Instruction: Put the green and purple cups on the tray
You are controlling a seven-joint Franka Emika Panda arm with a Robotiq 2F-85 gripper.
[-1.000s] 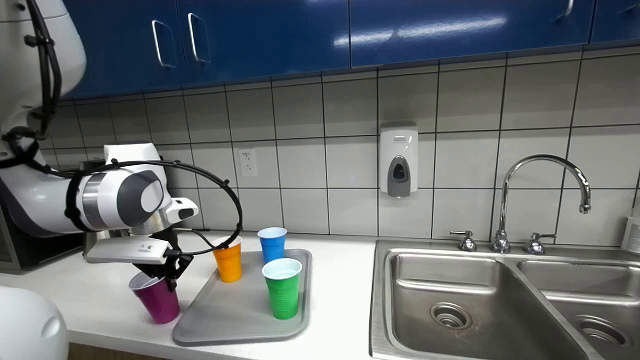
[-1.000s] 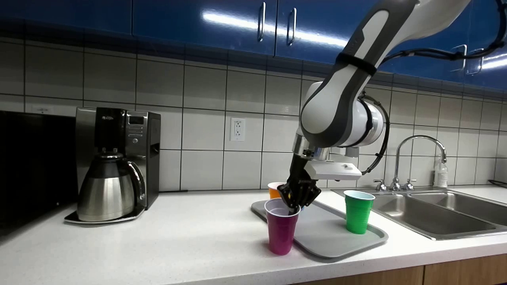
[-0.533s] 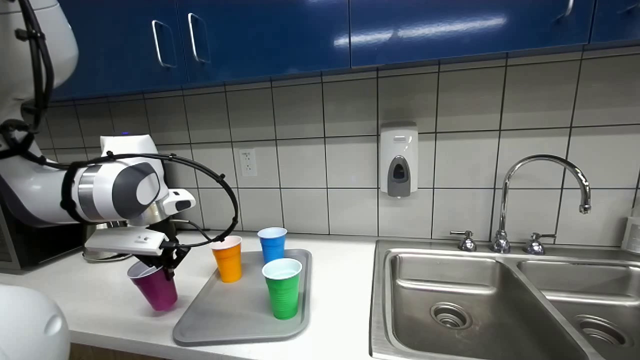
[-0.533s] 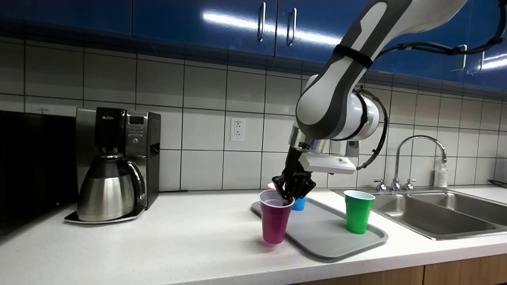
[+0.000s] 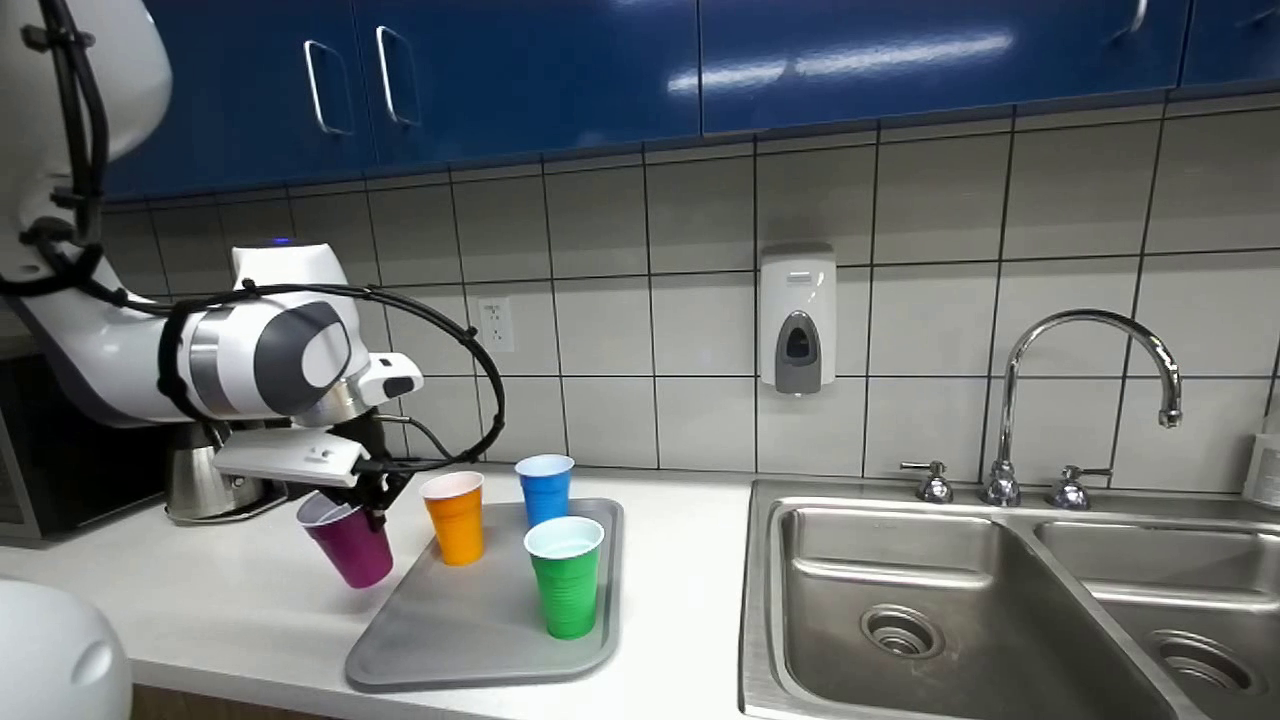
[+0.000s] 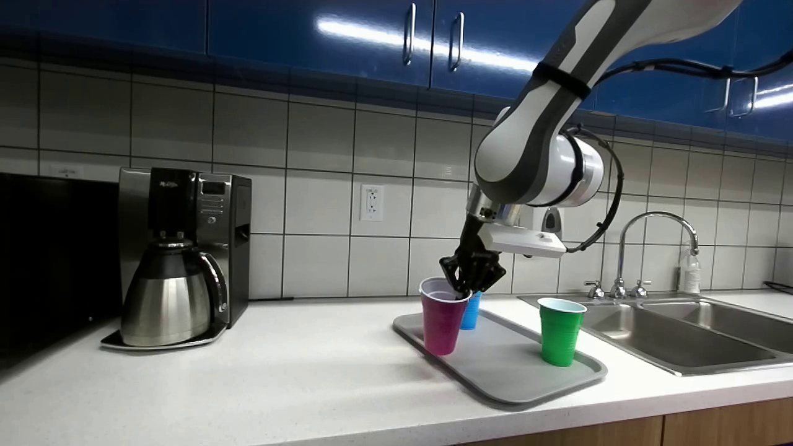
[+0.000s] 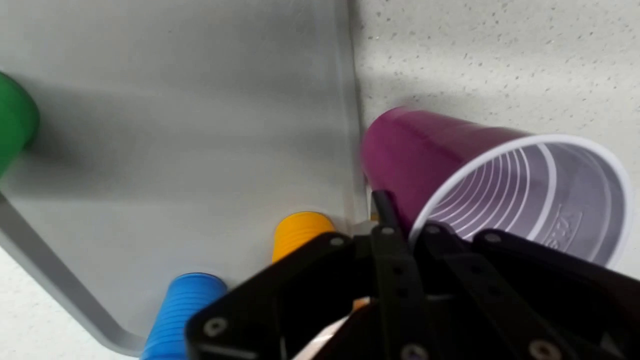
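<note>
My gripper is shut on the rim of the purple cup, one finger inside the cup and one outside, as the wrist view shows. The cup hangs tilted above the counter, its base close beside the long edge of the grey tray; in the wrist view, its base lies just past the tray's rim. Upright on the tray stands the green cup, seen in both exterior views and partly at the wrist view's left edge. The tip of the inner finger is hidden by the cup's wall.
An orange cup and a blue cup also stand on the tray, near its back. Beyond the tray is a steel sink with a tall faucet. A coffee maker stands against the tiled wall.
My gripper has risen with the purple cup, which has left the counter. Both have shifted back and closer to the tray's edge. The cups on the tray have not moved.
</note>
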